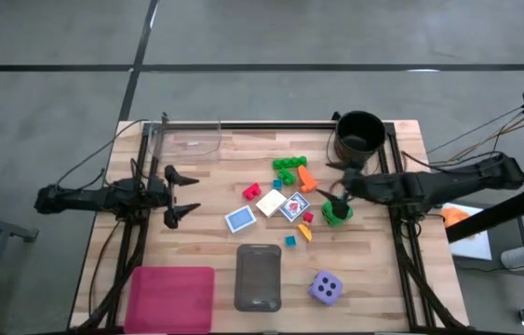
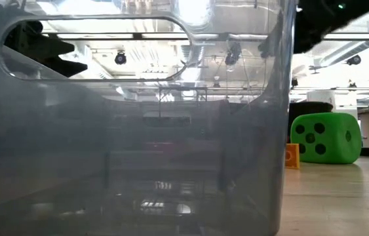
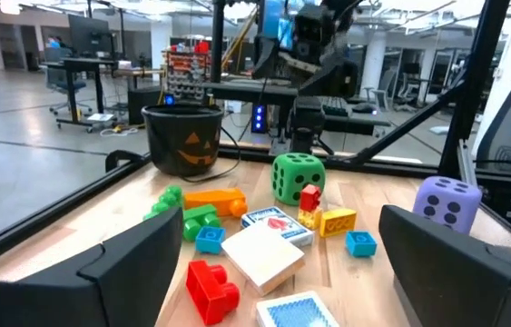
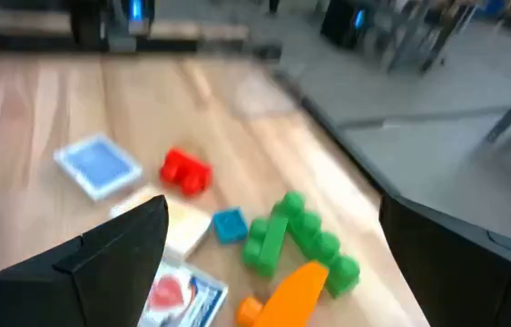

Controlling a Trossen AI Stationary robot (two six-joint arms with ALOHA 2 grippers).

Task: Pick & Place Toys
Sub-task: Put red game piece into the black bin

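Bench (image 1: 196, 247): pale wooden planks with visible grain, set in a dark metal frame.
Toys: smooth studded plastic blocks clustered at the frame's centre in the high view — green blocks (image 1: 288, 168), an orange block (image 1: 308, 177), a red block (image 1: 251, 191), a small blue block (image 1: 290, 240).
Cards: flat; a blue-faced card (image 1: 240, 220) lies just left of a white box (image 1: 270, 203) and a patterned card (image 1: 294, 207).
Green die (image 1: 337, 212): rounded cube with black pips, right of centre, under the right arm's tip.
Purple die (image 1: 325, 288): lower centre-right, well apart from the cluster.
Tray (image 1: 258, 276): grey translucent rectangle at lower centre; it fills most of the low view.
Bucket (image 1: 359, 135): round and black at upper right; only the left wrist view shows an orange pumpkin face (image 3: 190, 145) on it.
Pink mat (image 1: 170, 297): flat rectangle, lower left.
Left gripper (image 1: 185, 194): left of centre above bare wood, jaws spread wide and empty.
Right gripper (image 1: 333, 202): over the green die; its jaws stand wide open.
Writing: none readable.
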